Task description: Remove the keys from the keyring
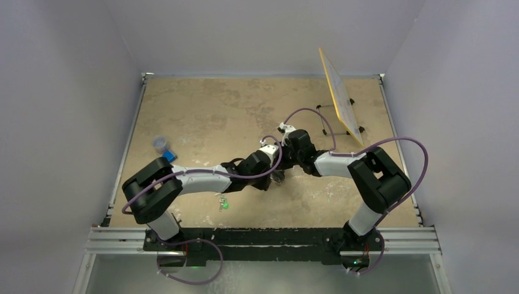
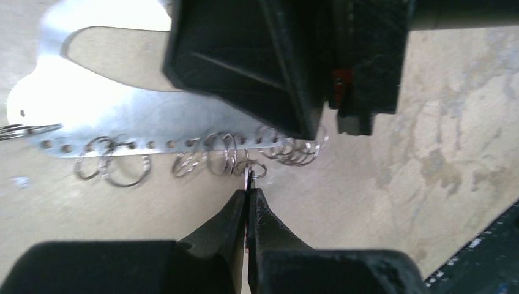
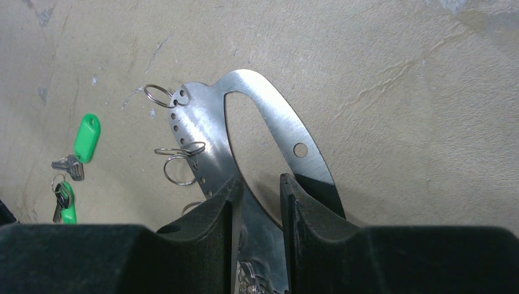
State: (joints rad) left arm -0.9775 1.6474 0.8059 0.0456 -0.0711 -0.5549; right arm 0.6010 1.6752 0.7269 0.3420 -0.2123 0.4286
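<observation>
Left gripper (image 2: 248, 195) first: fingers pressed together to a hairline, nipping a thin silver piece (image 2: 249, 179) hanging from a small split ring (image 2: 257, 169). Key blade seen edge-on, or just ring wire: impossible to tell.

Just beyond, the keyring (image 2: 122, 113): not wire but a flat, bright steel plate cut into an oval loop, lying on the table (image 2: 428, 153). One edge drilled with a row of holes and hung with more split rings (image 2: 125, 171). No key plainly visible on it.

At the plate's other end, the right gripper (image 3: 257, 199): fingers apart, set over the loop, its opening showing between them.

Handling, as a judgement: a light, rigid, slick plate, likely to skate or pivot on the table unless held. Tiny, springy rings, prone to slipping out of the tips. Best to hold the plate across its solid band, away from the holes. Best to take a ring or key by its flat faces, close to the hole, and to work it round the coil rather than pull straight.

Left wrist view only: the pinch itself and the long row of rings. Clearest in the right wrist view: the loop's open centre, a single round hole in the plain band, and green-tagged keys (image 3: 84, 138) lying well apart from the plate. Top view only: both grippers meeting mid-table, the plate almost hidden beneath them.
</observation>
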